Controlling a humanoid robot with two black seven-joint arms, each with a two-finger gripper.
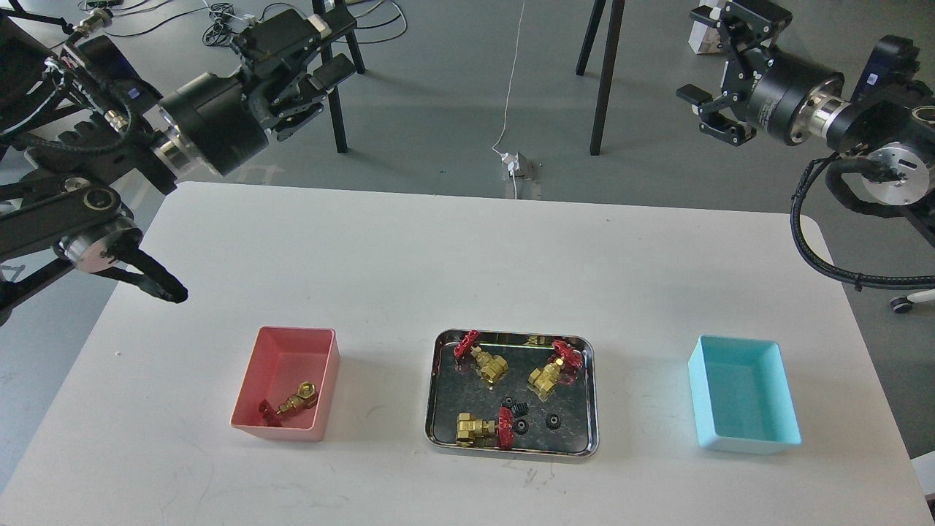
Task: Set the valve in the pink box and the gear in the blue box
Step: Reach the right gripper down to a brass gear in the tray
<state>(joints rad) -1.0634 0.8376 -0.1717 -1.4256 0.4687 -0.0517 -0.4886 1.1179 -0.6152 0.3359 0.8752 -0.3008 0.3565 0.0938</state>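
Note:
One brass valve with a red handwheel lies inside the pink box at front left. Three more valves lie in the shiny steel tray at centre, with four tiny black gears near its front. The blue box stands empty at front right. My left gripper is open and empty, raised high beyond the table's far left. My right gripper is open and empty, raised beyond the far right corner.
The white table has rounded far corners. Beyond it are black table legs, a white floor cable with a plug block, an office chair at far left and a white carton.

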